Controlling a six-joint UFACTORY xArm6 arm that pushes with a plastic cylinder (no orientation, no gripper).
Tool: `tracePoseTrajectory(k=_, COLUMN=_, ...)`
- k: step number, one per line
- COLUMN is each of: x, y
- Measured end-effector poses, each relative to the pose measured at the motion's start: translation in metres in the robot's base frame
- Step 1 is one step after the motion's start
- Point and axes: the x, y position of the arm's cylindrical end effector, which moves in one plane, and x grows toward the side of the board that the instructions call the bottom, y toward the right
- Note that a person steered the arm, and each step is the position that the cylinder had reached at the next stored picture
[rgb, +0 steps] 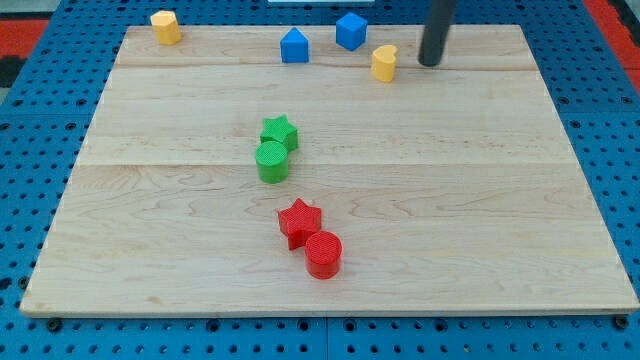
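My tip (430, 62) rests on the wooden board (480, 200) near the view's top right, at the end of the dark rod. It touches nothing. The nearest block is a yellow heart-like block (384, 63), a short gap to the tip's left. Further left along the top stand a blue cube (351, 31) and a blue house-shaped block (294, 46). A yellow hexagonal block (165, 27) sits at the top left corner.
In the middle, a green star (280, 132) touches a green cylinder (272, 161) below it. Lower down, a red star (299, 221) touches a red cylinder (323, 254). A blue perforated table surrounds the board.
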Motion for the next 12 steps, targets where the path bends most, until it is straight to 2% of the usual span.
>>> tracePoseTrajectory(k=1, x=0.000, y=-0.090)
tracePoseTrajectory(k=2, x=0.023, y=-0.146)
tracePoseTrajectory(k=3, x=0.060, y=-0.118)
tracePoseTrajectory(k=4, x=0.057, y=-0.087)
tracePoseTrajectory(k=5, x=0.103, y=-0.092)
tracePoseTrajectory(k=6, x=0.088, y=-0.178)
tracePoseTrajectory(k=7, x=0.037, y=-0.240)
tracePoseTrajectory(k=9, x=0.008, y=-0.247)
tracePoseTrajectory(k=11, x=-0.036, y=-0.230)
tracePoseTrajectory(k=12, x=-0.061, y=-0.291)
